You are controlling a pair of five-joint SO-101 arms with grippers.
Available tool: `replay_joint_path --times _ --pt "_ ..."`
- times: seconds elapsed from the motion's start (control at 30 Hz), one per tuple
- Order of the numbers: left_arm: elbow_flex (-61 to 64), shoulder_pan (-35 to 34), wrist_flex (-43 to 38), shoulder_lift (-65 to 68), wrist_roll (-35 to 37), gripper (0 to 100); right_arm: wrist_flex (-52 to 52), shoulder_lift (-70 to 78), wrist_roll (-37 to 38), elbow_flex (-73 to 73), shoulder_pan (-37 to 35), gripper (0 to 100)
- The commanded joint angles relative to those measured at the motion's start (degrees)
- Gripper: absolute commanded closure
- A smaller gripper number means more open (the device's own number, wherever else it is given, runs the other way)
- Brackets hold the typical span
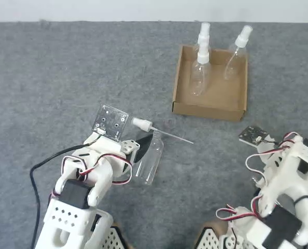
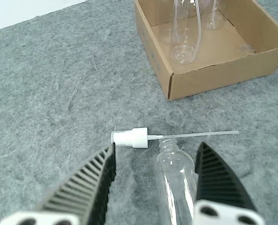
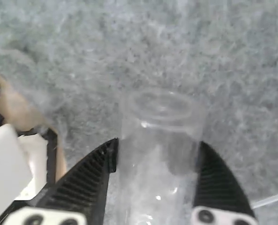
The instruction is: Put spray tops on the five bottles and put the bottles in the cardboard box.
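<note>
Left arm (image 1: pixel 92 176), near edge of the grey felt table (image 1: pixel 66 78): we see its left gripper (image 2: pixel 157 146) held in the air with the jaws wide apart, above an uncapped bottle (image 1: pixel 149 160) that lies on the felt, neck toward the box. Neither jaw grips it. Just beyond the neck lies a loose spray top (image 2: pixel 134 137), its dip tube (image 2: pixel 200 135) pointing right.

Cardboard box (image 1: pixel 208 110), far right of centre: we count three capped bottles (image 1: pixel 199 72) inside, two by the left wall and one by the right, with their spray tops toward the far wall.

Right arm (image 1: pixel 283 176), near right corner: folded close to its base. Its right gripper (image 3: pixel 157 145) is closing around a second clear bottle (image 3: pixel 160 122), the base pointing away from the wrist.
</note>
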Motion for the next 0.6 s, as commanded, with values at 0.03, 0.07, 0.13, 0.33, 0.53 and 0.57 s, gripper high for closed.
replay_joint_path --times 0.03,0.07,0.13,0.33,0.53,0.57 --pt "-3.3 -0.1 -1.8 0.4 -0.4 75 -1.9 -1.2 0.5 -2.4 -5.0 99.1" --pt "-3.3 -0.3 -1.8 0.4 -0.4 75 -1.1 -2.0 0.4 -3.3 -7.1 99.5" --pt "-3.4 -0.4 -1.8 0.4 -0.4 75 -0.1 -4.2 -1.8 -4.9 -12.4 98.2" --pt "-3.6 -0.5 -1.7 0.4 -0.4 75 0.0 -11.1 -14.5 -6.9 -33.9 99.2" --pt "-3.7 -1.7 -1.6 0.8 -0.4 75 -0.5 -13.5 -17.5 -6.9 -51.2 99.2" --pt "-4.0 -2.7 -1.7 0.8 -0.4 75 -0.9 -13.4 -17.7 -6.9 -53.2 99.2"
